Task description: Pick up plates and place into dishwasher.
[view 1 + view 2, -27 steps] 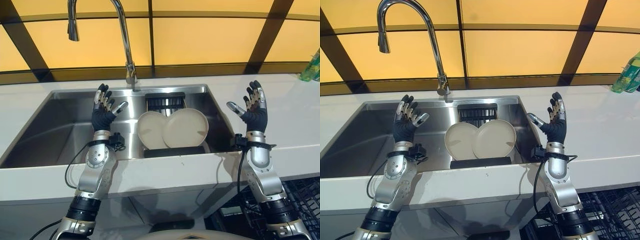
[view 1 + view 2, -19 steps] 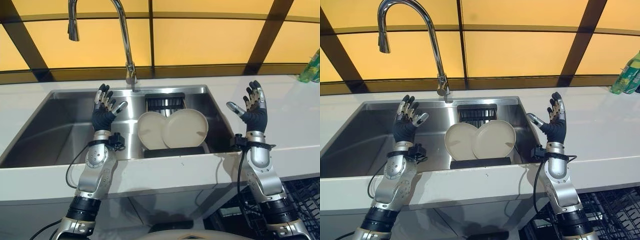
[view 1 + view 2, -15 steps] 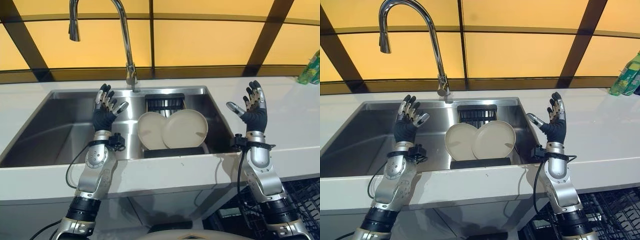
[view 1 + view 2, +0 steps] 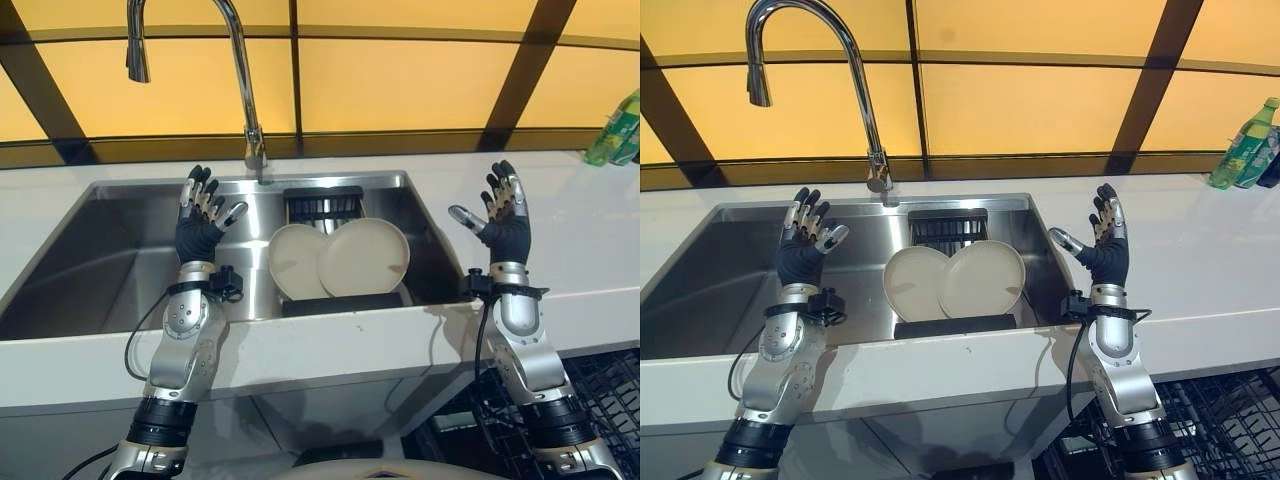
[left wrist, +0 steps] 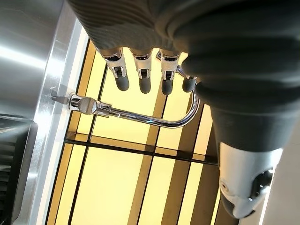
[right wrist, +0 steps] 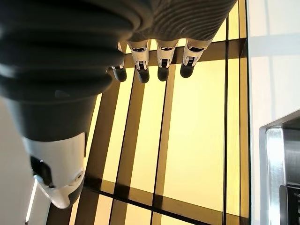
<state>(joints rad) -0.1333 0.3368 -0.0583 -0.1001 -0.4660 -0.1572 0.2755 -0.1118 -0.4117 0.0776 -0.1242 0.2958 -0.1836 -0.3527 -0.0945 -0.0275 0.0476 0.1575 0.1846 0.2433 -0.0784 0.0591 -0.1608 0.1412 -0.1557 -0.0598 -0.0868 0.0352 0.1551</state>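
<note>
The fingers of the left hand (image 4: 197,228) were held straight and spread, pointing upward, with nothing held; the fingers of the right hand (image 4: 503,222) were likewise spread upward and empty. The left hand was raised above the basin of the steel sink (image 4: 90,270), the right hand over the sink's right edge by the white counter (image 4: 600,240). Between the hands, well apart from both, two cream plates (image 4: 340,258) were seen leaning upright and overlapping in a black rack (image 4: 322,204) inside the sink, below the curved tap (image 4: 240,70). A green bottle (image 4: 1244,150) was noted on the far right of the counter.
</note>
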